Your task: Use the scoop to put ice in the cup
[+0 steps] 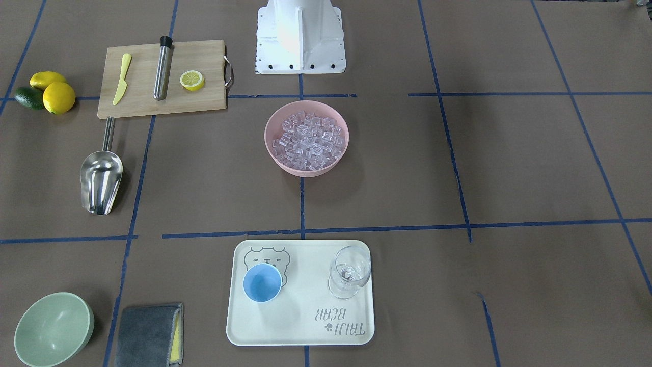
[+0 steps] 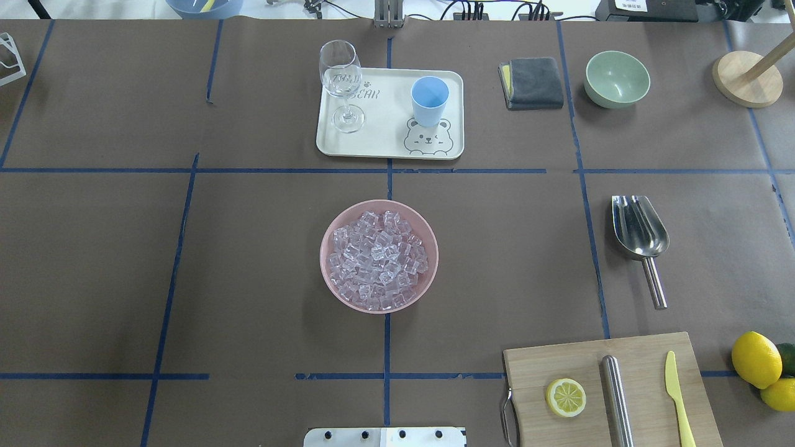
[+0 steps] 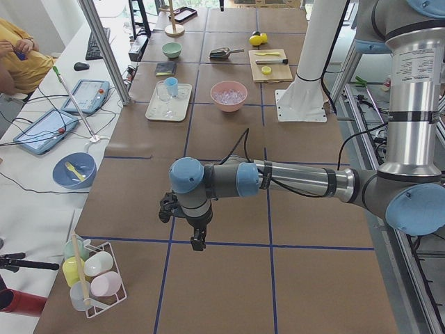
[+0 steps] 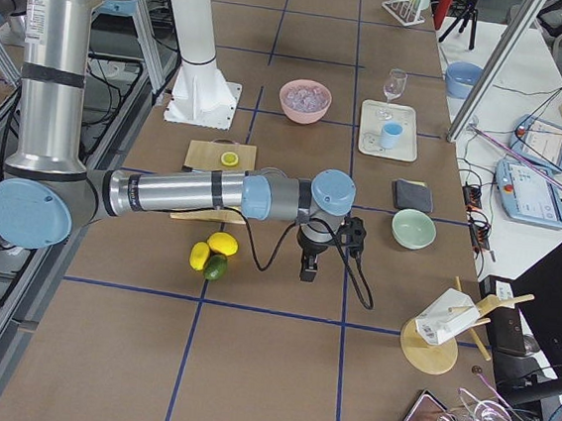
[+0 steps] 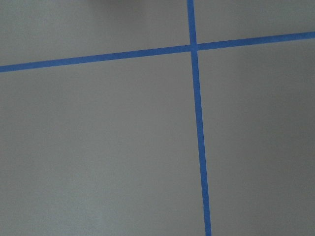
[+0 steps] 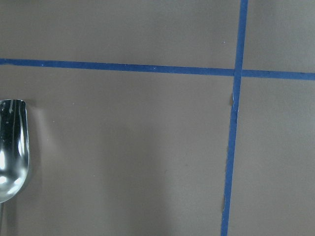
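The ice [image 1: 308, 140] is a heap of clear cubes in a pink bowl [image 1: 305, 171] at the table's middle; it also shows in the overhead view [image 2: 377, 259]. The light-blue cup [image 1: 262, 283] stands upright and empty on a cream tray [image 1: 300, 326]. The steel scoop [image 1: 101, 178] lies flat on the table on my right side, and its bowl shows at the left edge of the right wrist view [image 6: 11, 152]. My left gripper [image 3: 198, 240] hangs over bare table far to my left. My right gripper [image 4: 308, 268] hangs past the scoop, near the lemons. I cannot tell whether either is open.
A clear wine glass [image 1: 349, 272] shares the tray. A cutting board [image 1: 142, 97] holds a steel cylinder [image 1: 163, 69], a yellow knife and a lemon half. Lemons [image 1: 58, 97], a pale-green bowl [image 1: 53, 329] and a grey cloth [image 1: 147, 334] lie on my right side.
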Available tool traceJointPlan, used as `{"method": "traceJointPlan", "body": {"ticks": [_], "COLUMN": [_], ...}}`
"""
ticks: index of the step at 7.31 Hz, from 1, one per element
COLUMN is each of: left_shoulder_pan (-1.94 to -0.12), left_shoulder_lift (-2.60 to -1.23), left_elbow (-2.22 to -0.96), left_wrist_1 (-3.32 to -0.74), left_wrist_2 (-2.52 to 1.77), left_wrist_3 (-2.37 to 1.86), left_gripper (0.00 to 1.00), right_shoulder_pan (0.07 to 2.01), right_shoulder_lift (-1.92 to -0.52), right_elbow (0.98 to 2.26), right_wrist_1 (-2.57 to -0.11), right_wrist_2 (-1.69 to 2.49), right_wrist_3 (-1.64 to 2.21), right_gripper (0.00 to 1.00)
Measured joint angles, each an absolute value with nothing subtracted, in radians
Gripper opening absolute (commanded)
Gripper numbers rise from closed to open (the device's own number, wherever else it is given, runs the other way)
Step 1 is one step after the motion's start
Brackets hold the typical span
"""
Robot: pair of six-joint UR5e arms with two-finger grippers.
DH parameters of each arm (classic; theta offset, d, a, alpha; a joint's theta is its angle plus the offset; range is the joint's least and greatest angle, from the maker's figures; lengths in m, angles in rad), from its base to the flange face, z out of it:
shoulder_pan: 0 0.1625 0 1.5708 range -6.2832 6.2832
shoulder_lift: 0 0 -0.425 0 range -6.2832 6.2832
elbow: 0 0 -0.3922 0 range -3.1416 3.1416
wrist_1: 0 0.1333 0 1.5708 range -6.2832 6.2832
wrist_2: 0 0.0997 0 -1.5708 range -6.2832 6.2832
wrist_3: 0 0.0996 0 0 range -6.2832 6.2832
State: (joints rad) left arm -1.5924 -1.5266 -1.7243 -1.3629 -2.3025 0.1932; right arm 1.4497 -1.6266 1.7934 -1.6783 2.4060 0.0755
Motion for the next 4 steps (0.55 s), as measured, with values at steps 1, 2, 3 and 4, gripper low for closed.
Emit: {"method": "traceJointPlan", "body": {"ticks": [1,2,3,4], "left_shoulder_pan": [-1.592,-1.592,-1.592,-1.592], "left_shoulder_lift": [-1.529,-1.530,-1.530,-1.531], "left_elbow": [-1.724,-1.722,-1.718,-1.718], "left_wrist_1": [-1.367,-1.375,-1.383,-1.386], "left_wrist_2": [-2.302,-2.302,-2.302,-2.302], "left_wrist_3": [0.194,0.195,0.196,0.196], "left_gripper": [1.00,1.00,1.00,1.00], "right_shoulder_pan": [1.450,1.450,1.450,1.450], "right_shoulder_lift": [-1.624,-1.621,-1.618,-1.615], "right_elbow": [1.793,1.792,1.792,1.793], "right_wrist_1": [-1.678,-1.678,-1.678,-1.677], "right_wrist_2": [2.407,2.407,2.407,2.407], "right_wrist_3": [0.075,0.075,0.076,0.076], "right_gripper": [1.00,1.00,1.00,1.00]}}
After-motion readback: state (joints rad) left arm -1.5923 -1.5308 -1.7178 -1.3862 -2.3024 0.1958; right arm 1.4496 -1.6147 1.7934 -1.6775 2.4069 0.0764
